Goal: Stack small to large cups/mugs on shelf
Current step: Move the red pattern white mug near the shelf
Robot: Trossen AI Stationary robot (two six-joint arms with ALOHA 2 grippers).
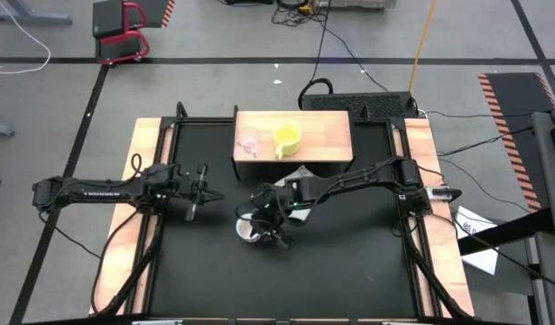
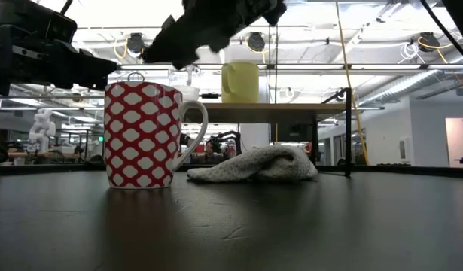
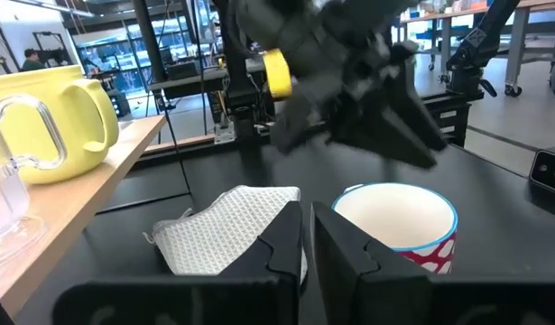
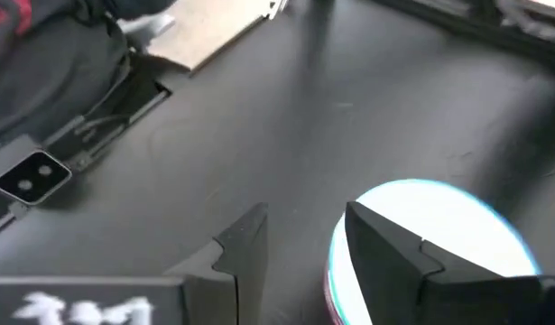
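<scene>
The white patterned mug (image 2: 144, 135), red and white outside, stands upright on the black tabletop near the middle, its handle (image 2: 195, 128) sticking out sideways. My right gripper (image 4: 300, 244) hovers open just above the mug's rim (image 3: 394, 194), one finger over the rim's edge, and touches nothing. On the far side the shelf (image 1: 327, 135) carries the yellow cup (image 1: 287, 138) and the clear glass cup (image 1: 250, 143) side by side. My left gripper (image 3: 307, 239) waits at the left, pointing level toward the mug, its fingers drawn together to a slit.
A crumpled grey-white cloth (image 2: 257, 164) lies on the tabletop between the mug and the shelf. Wooden boards (image 1: 146, 162) border the black top on the left and right. Bare tabletop stretches toward the near edge (image 1: 286, 289).
</scene>
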